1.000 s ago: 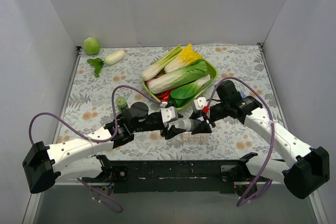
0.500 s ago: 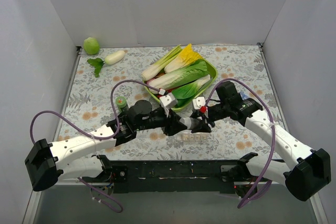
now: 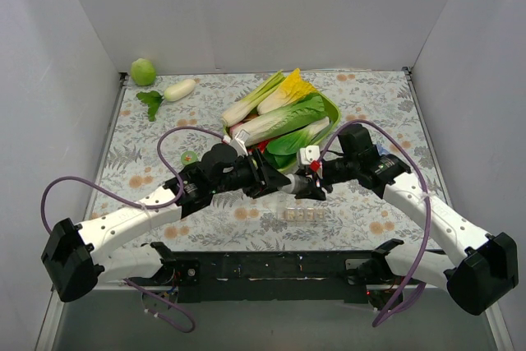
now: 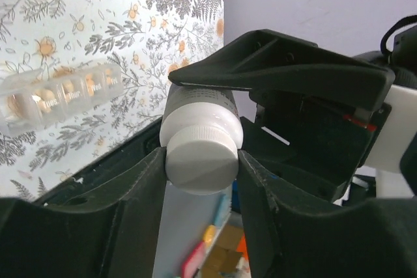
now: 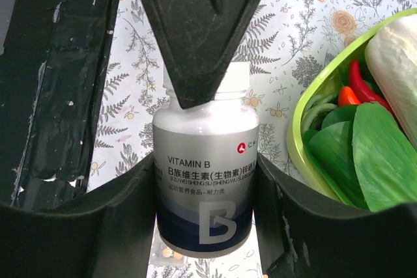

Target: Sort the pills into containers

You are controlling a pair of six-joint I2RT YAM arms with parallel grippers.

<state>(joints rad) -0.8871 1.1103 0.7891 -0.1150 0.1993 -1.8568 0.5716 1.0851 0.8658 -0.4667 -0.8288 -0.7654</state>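
Note:
A white Vitamin B pill bottle is held between both grippers above the table. My right gripper is shut on the bottle's body. My left gripper is shut on its white cap. In the top view the two grippers meet nose to nose, left gripper and right gripper, just in front of the bowl. The containers, a translucent strip of small compartments with pills inside, lie on the table just in front of the grippers. The strip also shows in the left wrist view.
A green bowl of vegetables stands right behind the grippers; its rim shows in the right wrist view. A small green-capped bottle stands left of the left arm. A green fruit and a white radish lie at the back left.
Both grippers have moved with the bottle away from the strip, back toward the bowl. The left arm has swung back a little.

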